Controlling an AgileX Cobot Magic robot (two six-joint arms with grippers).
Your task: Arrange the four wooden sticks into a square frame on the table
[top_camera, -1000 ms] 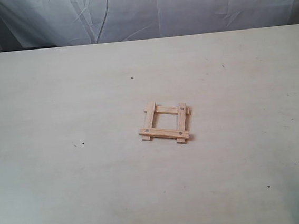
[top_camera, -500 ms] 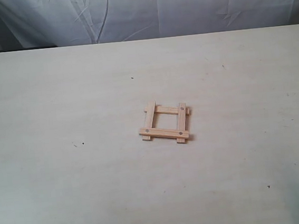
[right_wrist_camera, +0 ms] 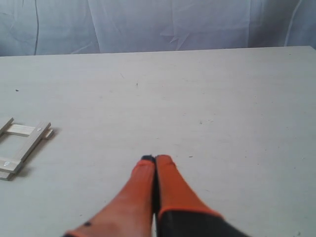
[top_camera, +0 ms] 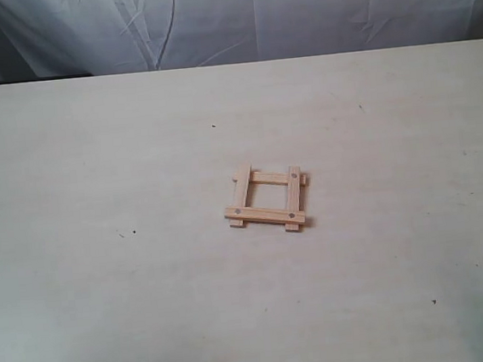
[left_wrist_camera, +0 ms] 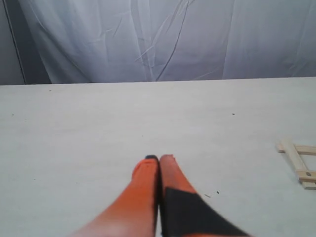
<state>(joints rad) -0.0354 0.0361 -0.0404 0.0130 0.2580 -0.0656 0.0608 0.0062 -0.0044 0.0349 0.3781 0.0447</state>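
The square frame [top_camera: 266, 214] was laid on the tabletop [top_camera: 106, 288]; the left gripper [left_wrist_camera: 159, 159] and the right gripper [right_wrist_camera: 155, 159] were closed, nothing held.

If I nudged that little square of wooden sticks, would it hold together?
Probably: the pale wooden square frame looks fastened where the ends overlap, so it would likely stay in one piece. Its flat sticks seem light, unlikely to roll.

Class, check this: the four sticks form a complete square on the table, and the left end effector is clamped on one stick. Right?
No. The left wrist view shows the left end effector closed on nothing, apart from the sticks. The square on the table is complete.
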